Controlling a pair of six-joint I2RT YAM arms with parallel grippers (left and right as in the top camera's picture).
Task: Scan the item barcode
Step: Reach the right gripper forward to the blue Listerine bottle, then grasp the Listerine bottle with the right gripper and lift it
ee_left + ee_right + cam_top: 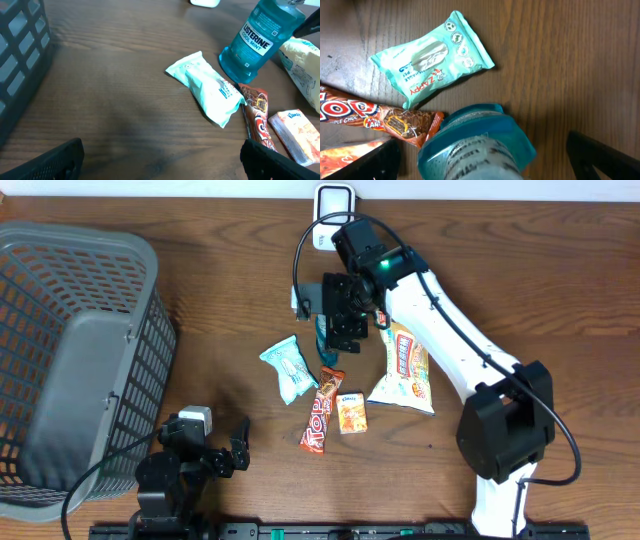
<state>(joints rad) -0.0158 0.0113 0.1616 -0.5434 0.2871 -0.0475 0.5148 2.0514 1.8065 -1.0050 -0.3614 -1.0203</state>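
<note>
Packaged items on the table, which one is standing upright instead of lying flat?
The blue Listerine bottle; it alone stands upright, while the wipes pack, chocolate bar, small box and snack bag lie flat.

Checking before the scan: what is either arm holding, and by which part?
Nothing is held. The right gripper straddles the mouthwash bottle with jaws open, not touching it; the left gripper is open and empty.

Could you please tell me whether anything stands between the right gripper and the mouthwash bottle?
Nothing visible does. The open right gripper hangs directly over the mouthwash bottle; the wipes pack and chocolate bar lie beside it, not between.
</note>
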